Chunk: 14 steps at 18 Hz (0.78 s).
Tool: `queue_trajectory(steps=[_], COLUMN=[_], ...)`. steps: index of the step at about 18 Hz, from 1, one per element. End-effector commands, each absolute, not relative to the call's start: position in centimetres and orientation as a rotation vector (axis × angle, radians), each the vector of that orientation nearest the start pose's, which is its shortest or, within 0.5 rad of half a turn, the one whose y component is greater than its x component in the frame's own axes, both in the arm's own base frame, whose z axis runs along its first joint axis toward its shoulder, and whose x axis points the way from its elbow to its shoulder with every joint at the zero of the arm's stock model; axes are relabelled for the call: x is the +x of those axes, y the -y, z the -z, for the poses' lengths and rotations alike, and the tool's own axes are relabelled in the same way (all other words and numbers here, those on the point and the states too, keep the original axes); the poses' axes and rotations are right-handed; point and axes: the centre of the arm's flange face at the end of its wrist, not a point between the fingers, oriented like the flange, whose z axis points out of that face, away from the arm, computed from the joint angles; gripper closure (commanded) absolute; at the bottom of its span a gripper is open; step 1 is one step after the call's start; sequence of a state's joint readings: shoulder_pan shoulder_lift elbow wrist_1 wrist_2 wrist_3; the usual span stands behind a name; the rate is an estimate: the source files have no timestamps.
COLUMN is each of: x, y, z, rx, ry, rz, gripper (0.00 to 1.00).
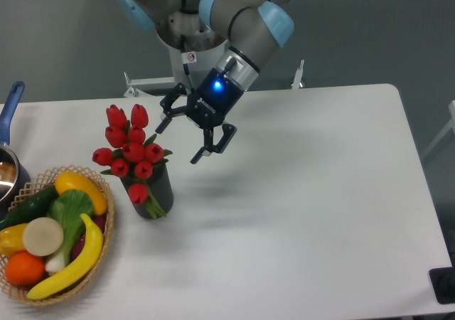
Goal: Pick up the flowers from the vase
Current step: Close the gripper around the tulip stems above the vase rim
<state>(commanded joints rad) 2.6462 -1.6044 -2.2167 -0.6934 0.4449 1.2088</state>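
While the flowers (129, 146) stand bunched in their holder, everything else lies around them as listed.

Flowers: red tulip buds on green stems, upright in the vase (154, 192), to the left of the fingers and slightly lower in the picture; one bud droops over the vase's front wall.

Vase: short, black, ribbed, standing on the white table (306, 213), below and left of the fingertips.

Gripper (180, 136): tilted, its tips pointing down and to the left toward the bunch; the fingers are spread wide with nothing between them; the nearer fingertip (161, 124) is just beside the uppermost buds, not touching them.

Between fingers and flowers: only bare air and tabletop; nothing blocks the way.

Basket (30, 185): wicker, farther left than the vase, near it but apart; holds a banana, an orange, a cucumber and other coloured produce.

Pot (10, 165): at the far left edge, partly cut off, with a blue handle.

Writing: white lettering on the gripper's black body, too small to read; a small sticker on the arm's base column, unreadable; a blue light glows on the wrist.
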Motion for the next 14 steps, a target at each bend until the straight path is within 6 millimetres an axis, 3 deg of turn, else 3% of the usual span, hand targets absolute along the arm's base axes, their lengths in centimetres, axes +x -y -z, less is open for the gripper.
queue_trajectory(steps=[8, 14], x=[-25.7, -24.8], y=[-43.0, -43.8], z=[-30.8, -30.8], rx=[-2.005, -1.997], ry=[-0.329, -0.380], rz=[0.411, 0.412], gripper=[0.00, 0.03])
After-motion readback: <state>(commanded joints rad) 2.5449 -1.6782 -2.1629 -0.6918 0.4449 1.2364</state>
